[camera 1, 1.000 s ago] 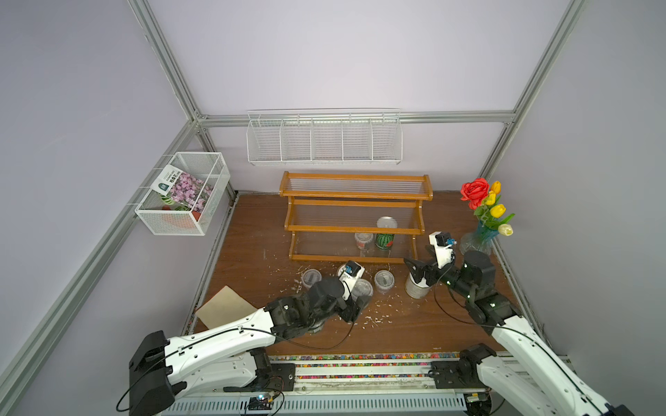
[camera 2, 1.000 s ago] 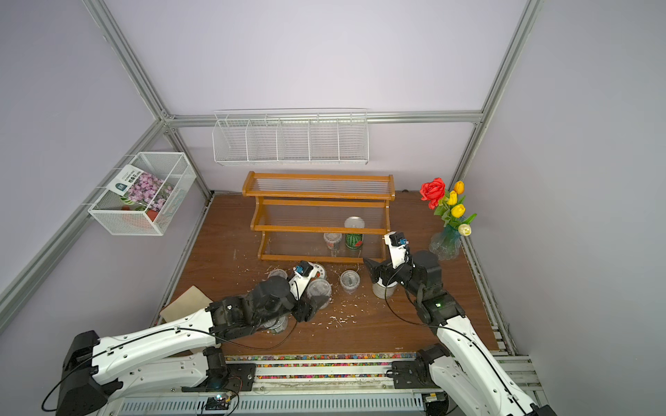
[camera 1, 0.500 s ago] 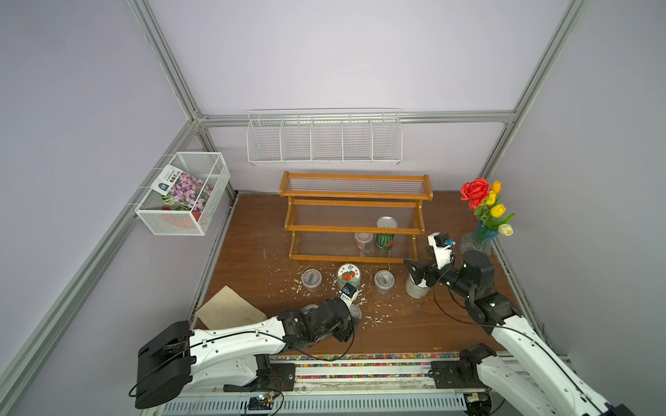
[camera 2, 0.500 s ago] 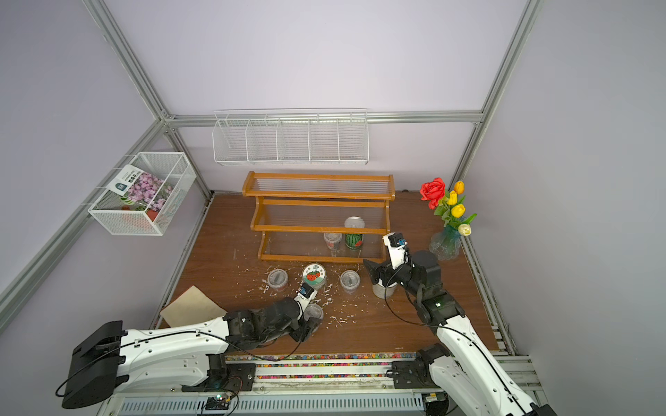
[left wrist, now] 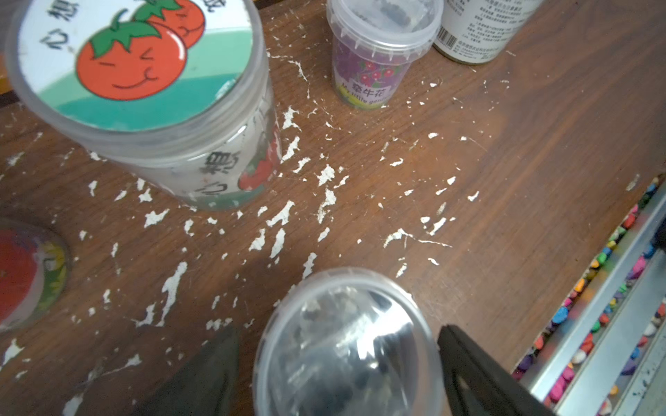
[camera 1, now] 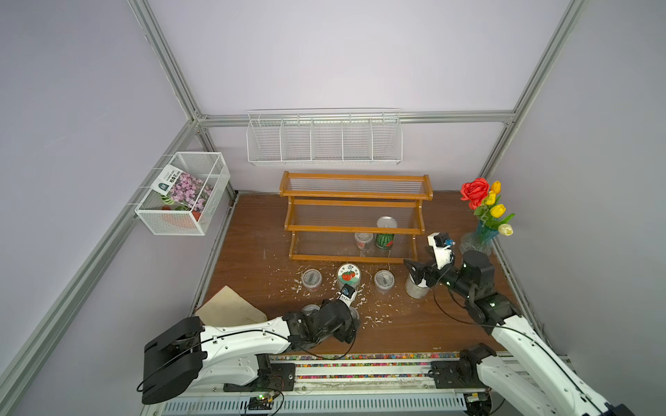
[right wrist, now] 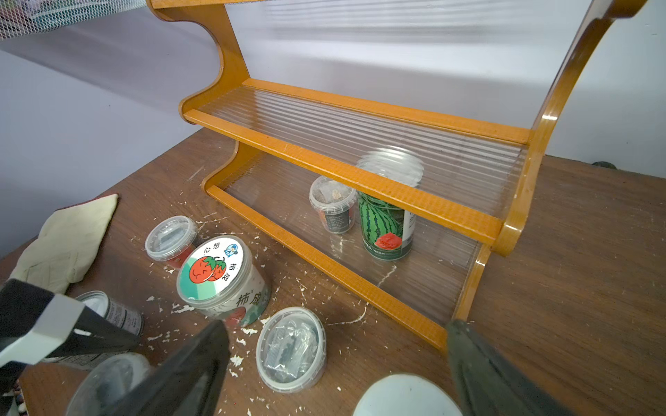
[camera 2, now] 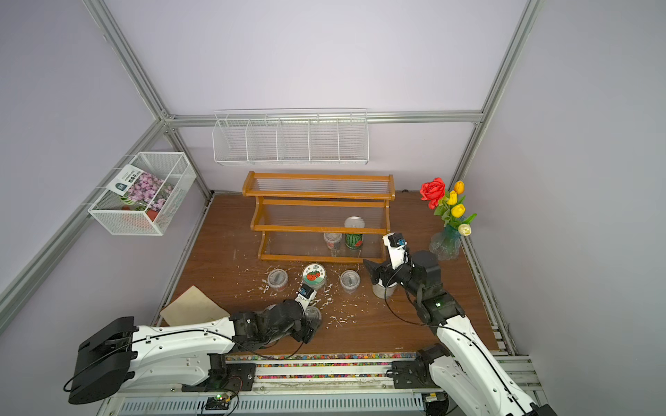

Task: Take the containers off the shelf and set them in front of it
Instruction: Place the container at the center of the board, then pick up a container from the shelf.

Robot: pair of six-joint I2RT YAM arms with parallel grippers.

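Two containers on the shelf, six upright in front of it

The orange-brown stepped shelf (camera 1: 353,228) carries on its lowest tier a watermelon-print can (camera 1: 385,240) with a clear lidded cup (camera 1: 363,240) just beside it. On the tabletop (camera 1: 252,230), the red-fruit jar (camera 1: 349,275) stands between two clear cups (camera 1: 311,279) (camera 1: 383,281). The white-lidded tin (camera 1: 413,290), silver pull-tab can (right wrist: 111,311) and fourth cup (left wrist: 346,345) stand nearby.

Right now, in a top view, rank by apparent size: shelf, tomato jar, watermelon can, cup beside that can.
1. shelf, by far the largest.
2. tomato jar and watermelon can: too alike to rank; a shelf rail crosses the can.
3. cup, smallest.
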